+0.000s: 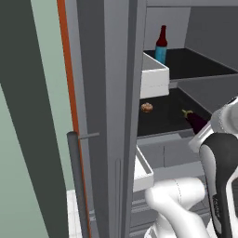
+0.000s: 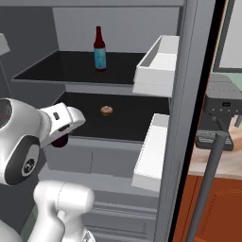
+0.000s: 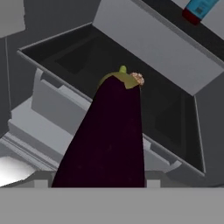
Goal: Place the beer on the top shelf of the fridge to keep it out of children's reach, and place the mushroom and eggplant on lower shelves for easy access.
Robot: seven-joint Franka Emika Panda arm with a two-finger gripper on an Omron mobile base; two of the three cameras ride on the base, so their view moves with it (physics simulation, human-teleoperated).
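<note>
Eggplant (image 3: 107,135) stem-first toward fridge (image 2: 118,28)

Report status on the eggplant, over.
Hand shut on eggplant, at lower shelf edge. Beer on top shelf, mushroom below. Nothing blocking.

Both base cameras are looking forward into the open fridge (image 1: 116,93) from behind the arm — left and right — sharing its shelves; the hand camera is peering close along the eggplant (image 3: 107,135).
</note>
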